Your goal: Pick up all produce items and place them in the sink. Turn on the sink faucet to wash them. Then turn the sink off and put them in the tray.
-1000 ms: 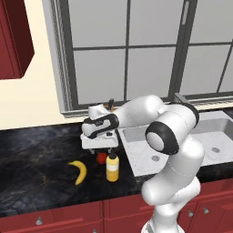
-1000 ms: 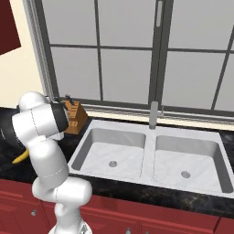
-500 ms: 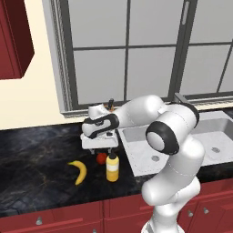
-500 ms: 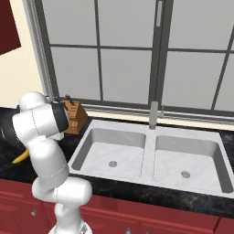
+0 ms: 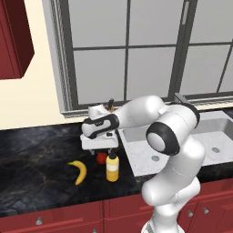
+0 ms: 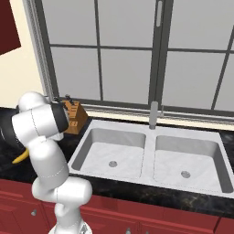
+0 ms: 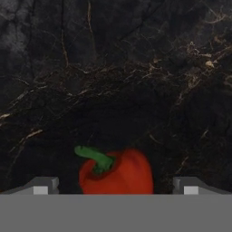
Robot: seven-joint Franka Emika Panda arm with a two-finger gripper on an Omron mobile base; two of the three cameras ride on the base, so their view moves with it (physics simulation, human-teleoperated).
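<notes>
Gripper (image 7: 116, 188) wide open, pointing down at the black marbled counter (image 7: 136, 68). Red bell pepper (image 7: 117, 172) with green stem sits on the counter between the two fingertips (image 7: 41, 186), not gripped. From the left base camera the pepper (image 5: 101, 158) is under the hand, just left of the yellow squeeze bottle (image 5: 112, 167); banana (image 5: 80, 171) further left, sink (image 5: 182, 141) to the right.

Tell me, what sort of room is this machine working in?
A kitchen, rendered rather than real: a double-basin sink with a faucet under a window, a knife block, and red cabinets below a black marbled counter.
</notes>
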